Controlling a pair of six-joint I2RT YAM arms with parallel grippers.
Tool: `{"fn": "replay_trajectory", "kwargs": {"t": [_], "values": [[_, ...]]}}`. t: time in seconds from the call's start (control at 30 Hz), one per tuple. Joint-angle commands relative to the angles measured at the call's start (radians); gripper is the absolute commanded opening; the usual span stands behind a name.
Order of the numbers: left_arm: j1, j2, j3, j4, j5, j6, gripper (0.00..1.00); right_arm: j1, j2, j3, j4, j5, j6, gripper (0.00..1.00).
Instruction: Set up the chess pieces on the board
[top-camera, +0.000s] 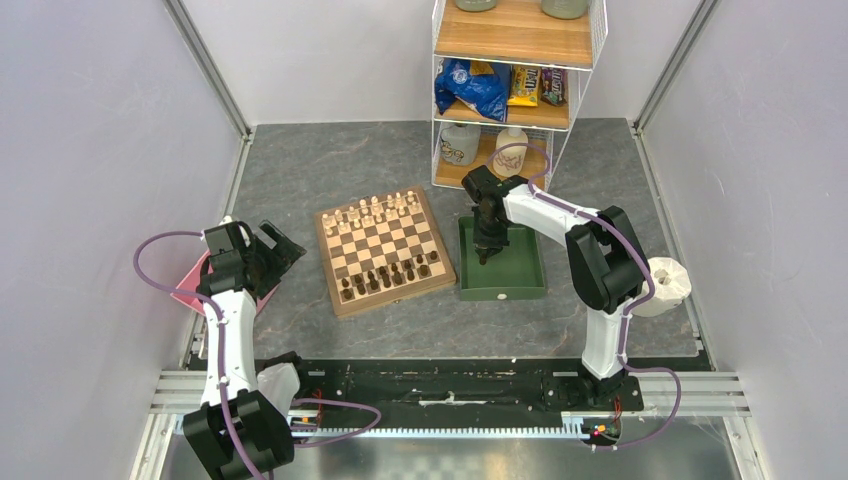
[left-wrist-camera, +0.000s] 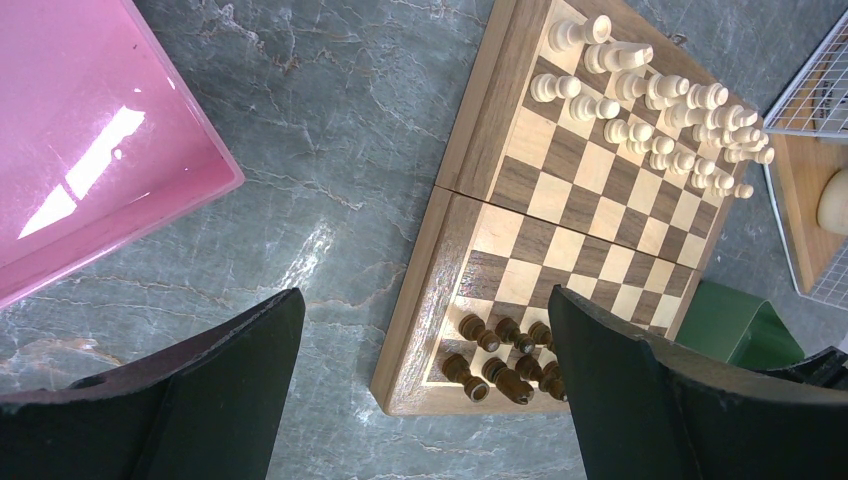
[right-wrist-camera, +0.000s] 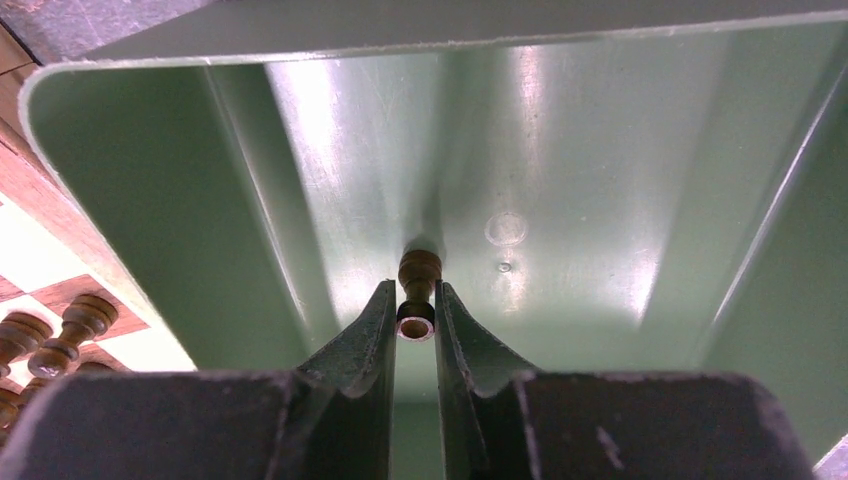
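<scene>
Down inside the green tray (top-camera: 500, 292), to the right of the board (top-camera: 385, 247), the right claw (top-camera: 487, 255) points straight at the tray floor. From the right wrist view its two fingers (right-wrist-camera: 372, 335) are drawn in close and clamped on a single dark chess piece (right-wrist-camera: 419, 268). That piece is upright in the green tray (right-wrist-camera: 180, 200), head toward the camera and round base pointing away, with a finger pressed against each side of it. No other piece shows in the part of the tray that this view covers.

Over on the left, the left claw (top-camera: 281, 256) hangs above the worktop (top-camera: 300, 170) between the pink tray (top-camera: 195, 285) and the board, its fingers (left-wrist-camera: 210, 390) spread wide apart and holding nothing.

On the board, the other dark pieces (top-camera: 395, 272) stand upright in the two rows nearest the arms; their exact number is hard to make out. Across from them, pale pieces (top-camera: 375, 212) fill the two far rows, and the middle squares are bare. From the left wrist view, the dark pieces (left-wrist-camera: 505, 360) stand at the board's near corner, partly hidden behind one finger.

A wire rack (top-camera: 515, 90) with wooden shelves stands at the back of the worktop, behind the green tray.
</scene>
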Motion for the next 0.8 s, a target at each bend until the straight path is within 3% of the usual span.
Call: {"fn": "replay_trajectory", "kwargs": {"t": [0.0, 0.47, 0.77], "values": [[0.007, -0.003, 0.012, 0.019, 0.022, 0.022, 0.99, -0.001, -0.052, 0.003, -0.023, 0.014, -0.004, 0.17], [0.007, -0.005, 0.011, 0.021, 0.024, 0.022, 0.99, 0.112, -0.213, 0.12, -0.093, 0.052, 0.006, 0.17], [0.007, -0.005, 0.01, 0.021, 0.024, 0.023, 0.99, 0.238, -0.147, 0.189, -0.084, 0.022, 0.023, 0.17]]}}
